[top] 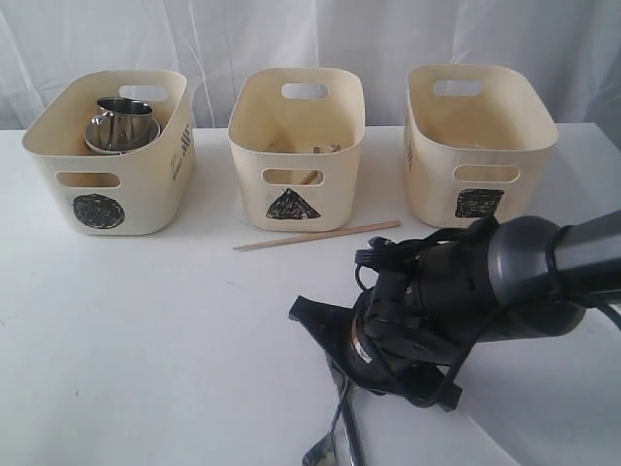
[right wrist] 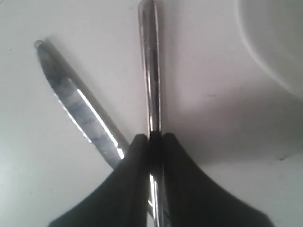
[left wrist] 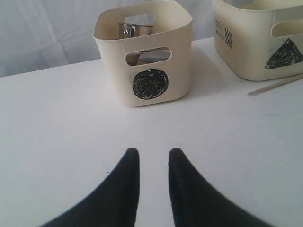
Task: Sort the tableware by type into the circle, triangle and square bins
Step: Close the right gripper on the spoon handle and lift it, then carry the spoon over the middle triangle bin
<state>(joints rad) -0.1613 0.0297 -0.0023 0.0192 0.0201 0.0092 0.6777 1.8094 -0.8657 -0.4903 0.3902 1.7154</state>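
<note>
Currently three alike cream plastic tubs with cut-out handle slots are standing in a row near the back edge of the white table (top: 146, 340), apart from one another. The circle-marked tub (top: 112, 150) on the left is holding a steel handled mug (top: 123, 109) sitting above the rim of a steel bowl (top: 121, 141). The triangle-marked tub (top: 296, 146) in the middle is showing pale pieces low inside, too indistinct to name. The square-marked tub (top: 478, 141) on the right is hiding its floor from every view. One wooden chopstick (top: 315, 236) is lying on the table just in front of the triangle-marked tub. The left gripper (left wrist: 151, 153) is hanging with its jaws parted and holding nothing, above a wide bare stretch of table in front of the circle-marked tub. The right gripper (right wrist: 152, 137) is clenching a slender polished-steel utensil (right wrist: 149, 71) by its handle, low over the table's near edge. One steel knife (right wrist: 75, 104) is lying under that utensil, crossing it at the jaws. The rim of one white plate (right wrist: 274, 42) is lying close beside these two steel pieces.
</note>
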